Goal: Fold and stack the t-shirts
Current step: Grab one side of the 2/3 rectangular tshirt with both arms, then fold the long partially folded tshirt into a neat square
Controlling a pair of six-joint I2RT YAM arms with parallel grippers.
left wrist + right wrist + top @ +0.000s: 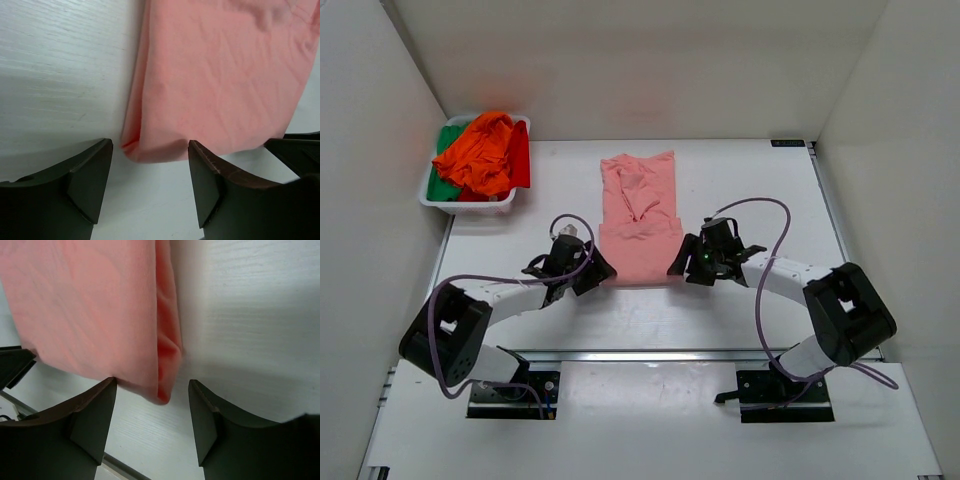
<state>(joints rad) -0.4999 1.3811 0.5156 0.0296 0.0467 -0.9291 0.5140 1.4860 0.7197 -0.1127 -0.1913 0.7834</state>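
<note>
Far left of the pink shirt [638, 215], a tray [432, 198] holds an orange shirt [485, 150] heaped over a red shirt [521, 155] and a mostly buried green shirt [444, 186]. The left gripper [150, 146] stands wide, the pink shirt's near-left corner between its fingers, unpinched. The right gripper [152, 385] stands likewise at the near-right corner. From above both corners are hidden. Bare table [750, 190] flanks the pink shirt.

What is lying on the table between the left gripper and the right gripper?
The near folded edge of the salmon-pink t-shirt spans the gap between the left gripper and the right gripper, seen in the top view.
</note>
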